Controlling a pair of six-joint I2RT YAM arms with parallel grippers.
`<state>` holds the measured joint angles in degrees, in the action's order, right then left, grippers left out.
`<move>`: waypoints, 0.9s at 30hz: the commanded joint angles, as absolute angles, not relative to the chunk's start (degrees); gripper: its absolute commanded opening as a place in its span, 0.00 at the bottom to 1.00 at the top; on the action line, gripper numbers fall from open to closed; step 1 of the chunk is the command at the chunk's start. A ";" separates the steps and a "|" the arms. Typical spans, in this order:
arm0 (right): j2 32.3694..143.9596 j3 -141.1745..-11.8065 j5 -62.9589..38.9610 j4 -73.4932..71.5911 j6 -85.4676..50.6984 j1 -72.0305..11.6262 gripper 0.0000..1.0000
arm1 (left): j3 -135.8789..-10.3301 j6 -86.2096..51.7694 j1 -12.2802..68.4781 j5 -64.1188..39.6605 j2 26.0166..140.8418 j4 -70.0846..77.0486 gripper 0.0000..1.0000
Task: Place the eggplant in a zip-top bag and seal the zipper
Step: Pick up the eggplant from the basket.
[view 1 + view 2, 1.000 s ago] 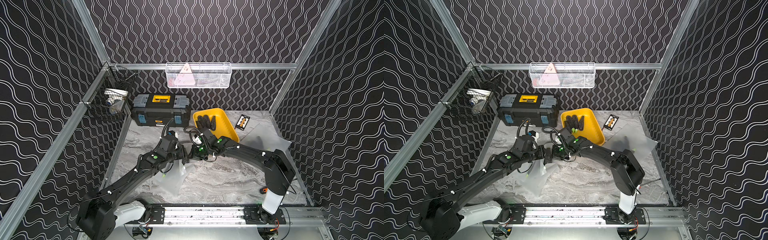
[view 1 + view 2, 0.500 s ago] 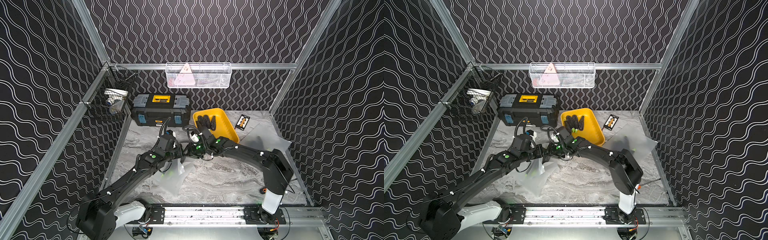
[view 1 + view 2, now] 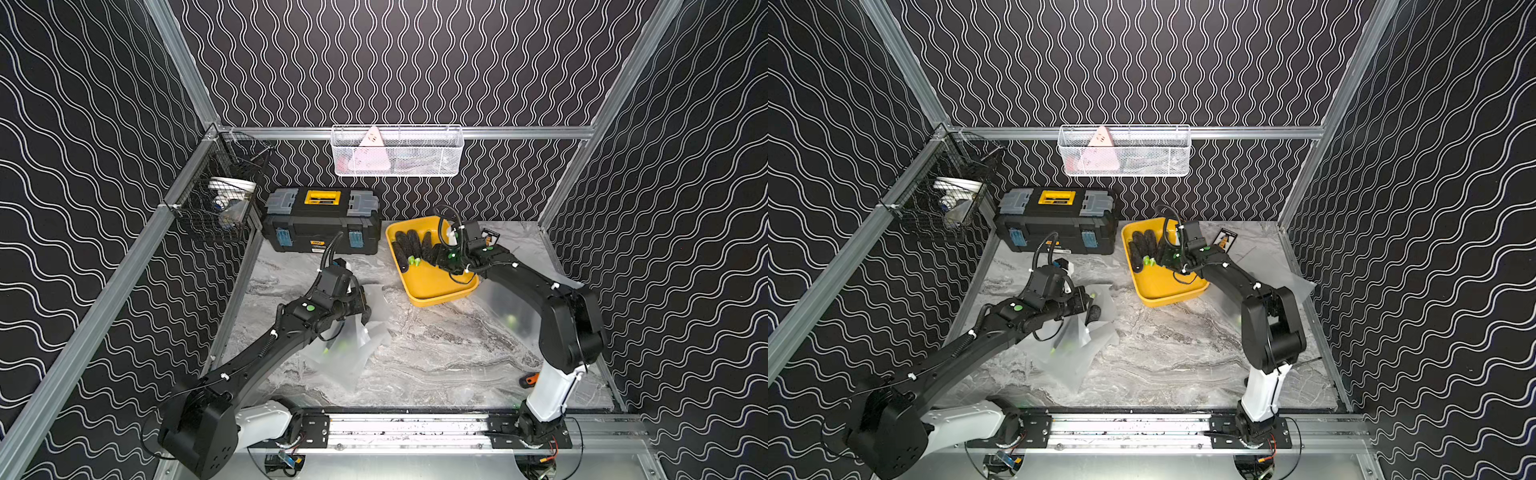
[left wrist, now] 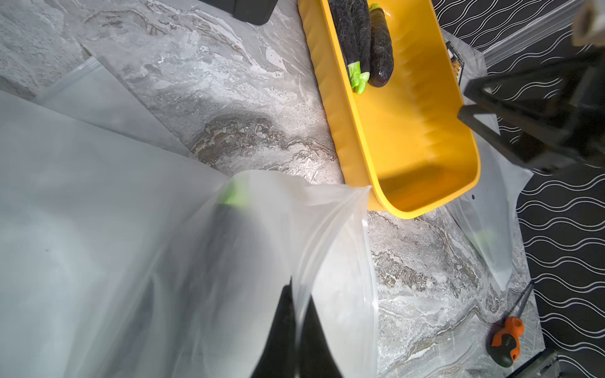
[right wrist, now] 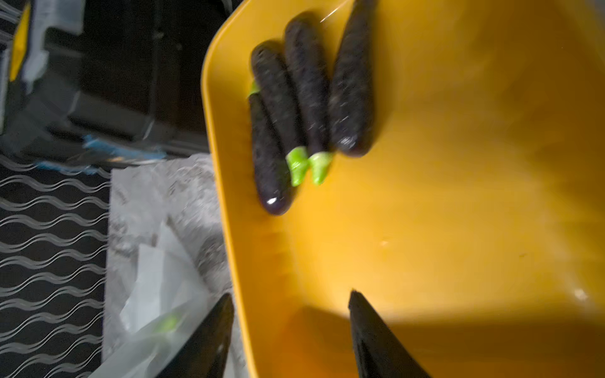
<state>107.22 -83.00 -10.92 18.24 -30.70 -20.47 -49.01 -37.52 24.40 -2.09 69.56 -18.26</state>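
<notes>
A frosted zip-top bag (image 3: 353, 332) (image 3: 1075, 345) lies left of centre, its mouth lifted. My left gripper (image 4: 294, 294) (image 3: 365, 309) is shut on the bag's (image 4: 327, 235) rim near the zipper. Through the plastic an eggplant (image 4: 222, 235) shows, dark with a green stem, lying inside the bag. My right gripper (image 5: 289, 297) (image 3: 446, 259) (image 3: 1167, 259) hangs open and holds nothing, over the middle of the yellow tray (image 5: 458, 196) (image 3: 436, 286). Several more eggplants (image 5: 304, 108) (image 3: 411, 247) lie side by side in the tray.
A black toolbox (image 3: 322, 220) stands at the back, left of the tray. More frosted bags (image 3: 507, 307) (image 4: 487, 229) lie on the marble at the right. An orange-handled screwdriver (image 3: 530, 379) (image 4: 505, 340) lies near the right arm's base. Wire baskets (image 3: 397, 151) hang on the walls.
My right gripper has drawn away from the bag's mouth to the yellow tray and its jaws have opened. The eggplant stays in the bag. The left gripper keeps its grip.
</notes>
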 commanded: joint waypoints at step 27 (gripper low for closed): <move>136.43 -105.45 -19.25 11.11 -29.71 -15.42 0.50 | -51.00 -35.77 24.34 -1.15 74.56 -18.53 0.00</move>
<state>135.76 -104.81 -18.31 12.47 -28.95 -15.27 -50.33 -36.73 24.40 -1.98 74.50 -19.00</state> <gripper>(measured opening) 0.517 0.058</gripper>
